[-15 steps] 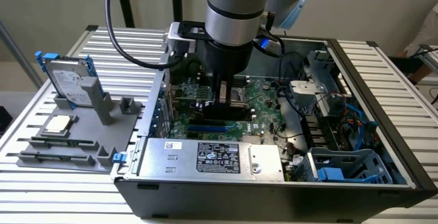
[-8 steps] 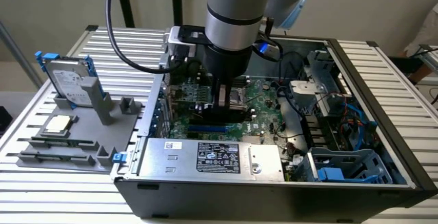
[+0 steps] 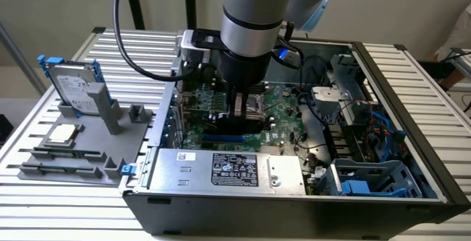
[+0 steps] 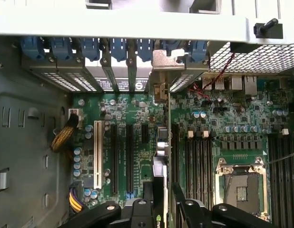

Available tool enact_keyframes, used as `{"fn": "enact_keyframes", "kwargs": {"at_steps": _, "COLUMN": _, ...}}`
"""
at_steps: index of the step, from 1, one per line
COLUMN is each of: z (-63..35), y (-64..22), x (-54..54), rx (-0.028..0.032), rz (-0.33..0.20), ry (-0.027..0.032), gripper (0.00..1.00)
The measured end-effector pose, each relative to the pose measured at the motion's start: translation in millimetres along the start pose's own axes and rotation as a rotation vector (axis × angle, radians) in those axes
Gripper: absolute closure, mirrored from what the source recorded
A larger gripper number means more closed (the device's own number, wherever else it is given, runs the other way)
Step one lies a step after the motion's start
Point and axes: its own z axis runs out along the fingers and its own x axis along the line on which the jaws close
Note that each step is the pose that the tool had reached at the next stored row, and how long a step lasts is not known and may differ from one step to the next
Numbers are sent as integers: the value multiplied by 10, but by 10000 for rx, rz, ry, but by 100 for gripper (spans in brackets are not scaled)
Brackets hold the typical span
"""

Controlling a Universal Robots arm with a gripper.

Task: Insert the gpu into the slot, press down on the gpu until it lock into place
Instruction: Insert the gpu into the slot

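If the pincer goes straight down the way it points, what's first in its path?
The pincer points down into the case, shut on the gpu. The card's lower edge would likely land first, on the blue slot or the green board beside it; depth is unclear.

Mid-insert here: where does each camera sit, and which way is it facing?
Exterior view: off the arm, raised on the power supply side, looking down into the open computer case; the arm hangs mid-picture, ending in the gripper.
Wrist view: on the wrist, looking along the gripper down at the motherboard; the gripper shows, clamping the graphics card edge-on.
Shared: the gripper and the green motherboard.
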Motion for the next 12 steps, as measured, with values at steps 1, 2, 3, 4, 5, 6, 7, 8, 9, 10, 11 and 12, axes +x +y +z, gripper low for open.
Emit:
{"fn": "enact_keyframes", "kwargs": {"at_steps": 1, "z": 0, "y": 0, "x": 0, "rx": -5, "rz": 1, "ry": 0, "gripper": 74}}
{"fn": "enact_keyframes", "kwargs": {"at_steps": 2, "z": 0, "y": 0, "x": 0, "rx": -5, "rz": 1, "ry": 0, "gripper": 74}}
{"fn": "enact_keyframes", "kwargs": {"at_steps": 3, "z": 1, "y": 0, "x": 0, "rx": -5, "rz": 1, "ry": -2, "gripper": 74}}
{"fn": "enact_keyframes", "kwargs": {"at_steps": 4, "z": 1, "y": 0, "x": 1, "rx": -5, "rz": 1, "ry": -2, "gripper": 74}}
{"fn": "enact_keyframes", "kwargs": {"at_steps": 5, "z": 2, "y": 0, "x": 1, "rx": -5, "rz": 1, "ry": 0, "gripper": 74}}
{"fn": "enact_keyframes", "kwargs": {"at_steps": 6, "z": 6, "y": 0, "x": 1, "rx": -5, "rz": 1, "ry": -2, "gripper": 74}}
{"fn": "enact_keyframes", "kwargs": {"at_steps": 7, "z": 11, "y": -1, "x": 2, "rx": -4, "rz": 6, "ry": -3, "gripper": 74}}
{"fn": "enact_keyframes", "kwargs": {"at_steps": 8, "z": 16, "y": -1, "x": 2, "rx": -4, "rz": 22, "ry": -3, "gripper": 74}}
{"fn": "enact_keyframes", "kwargs": {"at_steps": 9, "z": 21, "y": -1, "x": 2, "rx": -1, "rz": 56, "ry": -5, "gripper": 74}}
{"fn": "enact_keyframes", "kwargs": {"at_steps": 10, "z": 26, "y": -2, "x": 3, "rx": 2, "rz": 91, "ry": -7, "gripper": 74}}
{"fn": "enact_keyframes", "kwargs": {"at_steps": 11, "z": 31, "y": -2, "x": 3, "rx": 5, "rz": 128, "ry": -9, "gripper": 74}}
{"fn": "enact_keyframes", "kwargs": {"at_steps": 12, "z": 33, "y": -2, "x": 4, "rx": 6, "rz": 148, "ry": -8, "gripper": 74}}
